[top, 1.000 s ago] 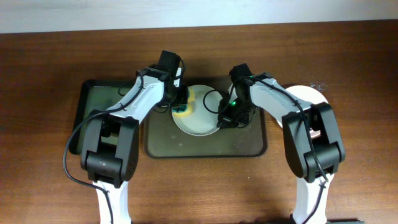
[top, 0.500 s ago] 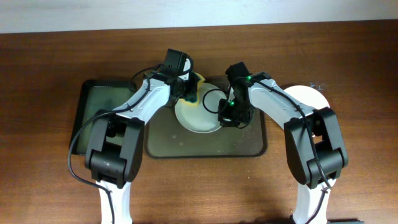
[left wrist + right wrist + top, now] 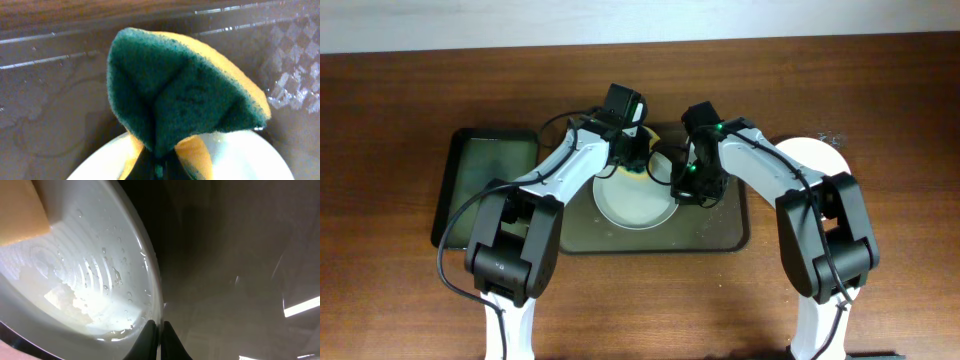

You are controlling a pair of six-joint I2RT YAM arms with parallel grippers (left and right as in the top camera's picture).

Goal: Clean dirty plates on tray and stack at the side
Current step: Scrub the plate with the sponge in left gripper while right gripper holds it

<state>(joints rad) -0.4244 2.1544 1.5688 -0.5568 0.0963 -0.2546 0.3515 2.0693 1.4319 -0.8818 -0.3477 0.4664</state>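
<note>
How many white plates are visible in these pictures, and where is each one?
2. One plate lies on the tray. A second plate sits to the right of the tray, partly behind the right arm; others may lie hidden beneath it.

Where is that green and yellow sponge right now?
The sponge is pinched in the left gripper. Seen from overhead, it sits at the far rim of the plate, on the tray in the middle of the table.
</note>
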